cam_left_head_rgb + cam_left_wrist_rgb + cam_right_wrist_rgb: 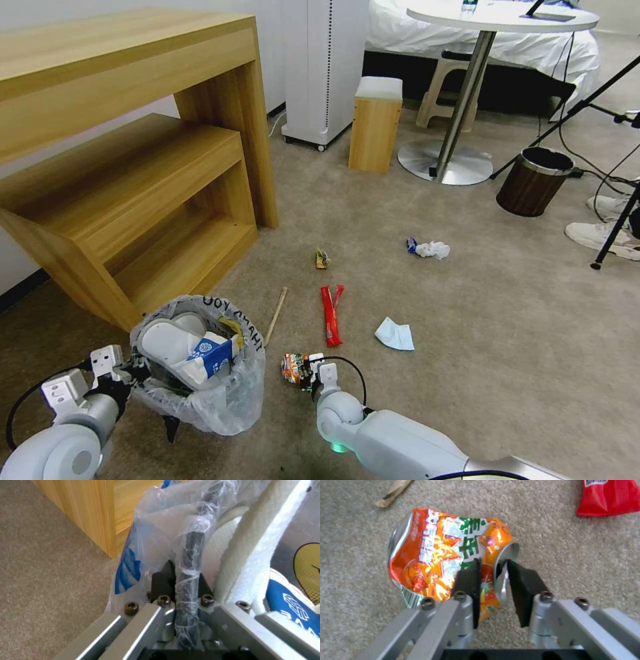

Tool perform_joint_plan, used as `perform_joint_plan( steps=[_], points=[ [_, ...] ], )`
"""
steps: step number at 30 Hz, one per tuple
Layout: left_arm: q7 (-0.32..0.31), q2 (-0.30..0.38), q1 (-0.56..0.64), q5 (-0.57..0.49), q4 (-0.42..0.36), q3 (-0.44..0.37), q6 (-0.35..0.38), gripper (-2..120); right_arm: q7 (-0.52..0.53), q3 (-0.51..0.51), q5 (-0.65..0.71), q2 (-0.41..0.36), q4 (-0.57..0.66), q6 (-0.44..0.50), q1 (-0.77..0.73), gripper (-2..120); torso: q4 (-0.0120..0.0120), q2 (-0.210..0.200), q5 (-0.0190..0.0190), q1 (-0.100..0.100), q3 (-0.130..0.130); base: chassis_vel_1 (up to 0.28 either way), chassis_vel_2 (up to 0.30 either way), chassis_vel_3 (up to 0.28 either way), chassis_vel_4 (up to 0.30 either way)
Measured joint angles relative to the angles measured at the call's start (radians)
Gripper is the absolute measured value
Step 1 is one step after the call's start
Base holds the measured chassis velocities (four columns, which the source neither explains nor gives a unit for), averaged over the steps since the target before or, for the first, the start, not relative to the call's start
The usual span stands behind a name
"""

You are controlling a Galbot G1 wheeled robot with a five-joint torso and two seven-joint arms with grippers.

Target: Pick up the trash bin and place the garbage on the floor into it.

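Left gripper [186, 590] clamped on the bag-wrapped rim of the trash bin [200, 373], jaws pressed to either side of the dark rim, white slippers [167, 340] and a blue-white carton [213, 353] already inside; best kept level and firm. Right gripper [491, 580] pinching the edge of the crushed orange drink can [433, 557], most of the can lying ahead of the jaws over the floor [467, 320]. Worth keeping that thin pinch tight, carrying across above the bin's mouth before letting go; red wrapper [331, 315], wooden stick [275, 315] and white tissue [433, 249] lying beyond the jaws, not yet collected.

The bin [200, 373] stood left of the crushed drink can [292, 367]; beyond them a wrapper [331, 315] and stick [276, 315] lay on the floor [467, 320].
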Motion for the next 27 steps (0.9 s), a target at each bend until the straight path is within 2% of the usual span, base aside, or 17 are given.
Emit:
perform_joint_plan(
  steps=[4, 6, 9, 10, 13, 14, 17, 18, 20, 21, 22, 24, 27],
  points=[
    [0.001, -0.001, -0.004, 0.001, 0.009, 0.000, -0.002, 0, -0.044, 0.016, 0.002, -0.033, 0.045, 0.031, -0.001, 8, -0.0001, 0.000, -0.0001, 0.000, 0.000, 0.000, 0.000, 0.000, 0.000],
    [0.001, -0.001, -0.006, 0.001, 0.011, 0.000, -0.002, 0, -0.062, 0.021, 0.001, -0.046, 0.063, 0.047, -0.002, 7, -0.0001, 0.000, 0.0000, 0.000, 0.000, 0.000, 0.000, 0.000, 0.000],
    [-0.001, 0.005, -0.013, -0.002, 0.018, 0.000, -0.003, 0, -0.147, 0.047, -0.013, -0.126, 0.127, 0.134, -0.011, 7, 0.0000, 0.000, 0.0002, 0.000, 0.000, 0.000, 0.000, 0.000, 0.000],
    [-0.001, 0.005, -0.013, -0.002, 0.018, 0.000, -0.003, 0, -0.147, 0.047, -0.013, -0.126, 0.127, 0.134, -0.011, 7, 0.0000, 0.000, 0.0002, 0.000, 0.000, 0.000, 0.000, 0.000, 0.000],
    [-0.004, 0.011, -0.019, -0.005, 0.030, -0.001, -0.003, 0, -0.339, 0.092, -0.062, -0.255, 0.178, 0.283, -0.031, 7, -0.0003, 0.000, 0.0000, 0.000, 0.000, 0.000, 0.000, 0.000, 0.000],
    [-0.004, 0.011, -0.019, -0.005, 0.030, -0.001, -0.003, 0, -0.339, 0.092, -0.062, -0.255, 0.178, 0.283, -0.031, 7, -0.0003, 0.000, 0.0000, 0.000, 0.000, 0.000, 0.000, 0.000, 0.000],
    [-0.005, 0.009, -0.027, -0.004, 0.040, 0.002, -0.002, 0, -0.602, 0.134, -0.098, -0.341, 0.208, 0.481, -0.044, 7, -0.0006, 0.000, 0.0002, 0.000, 0.000, 0.000, 0.000, 0.000, 0.000],
    [-0.005, 0.009, -0.027, -0.004, 0.040, 0.002, -0.002, 0, -0.602, 0.134, -0.098, -0.341, 0.208, 0.481, -0.044, 7, -0.0006, 0.000, 0.0002, 0.000, 0.000, 0.000, 0.000, 0.000, 0.000],
    [-0.005, 0.005, -0.030, -0.001, 0.045, 0.007, -0.002, 0, -0.768, 0.155, -0.102, -0.373, 0.226, 0.606, -0.046, 7, 0.0000, 0.000, 0.0002, 0.000, 0.000, 0.000, 0.000, 0.000, 0.000],
    [-0.005, 0.005, -0.030, -0.001, 0.045, 0.007, -0.002, 0, -0.768, 0.155, -0.102, -0.373, 0.226, 0.606, -0.046, 7, 0.0000, 0.000, 0.0002, 0.000, 0.000, 0.000, 0.000, 0.000, 0.000],
    [-0.005, 0.003, -0.032, 0.000, 0.046, 0.009, -0.001, 0, -0.833, 0.165, -0.105, -0.390, 0.247, 0.642, -0.047, 7, 0.0002, 0.000, 0.0002, 0.000, 0.000, 0.000, 0.000, 0.000, 0.000],
    [-0.006, 0.002, -0.034, 0.001, 0.046, 0.010, -0.001, 0, -0.897, 0.169, -0.115, -0.411, 0.278, 0.678, -0.044, 7, -0.0001, 0.000, 0.0001, 0.000, 0.000, 0.000, 0.000, 0.000, 0.000],
    [-0.006, 0.002, -0.034, 0.000, 0.045, 0.010, 0.001, 0, -0.957, 0.169, -0.132, -0.428, 0.311, 0.704, -0.029, 7, -0.0002, 0.000, 0.0001, 0.000, 0.000, 0.000, 0.000, 0.000, 0.000]
  ],
)
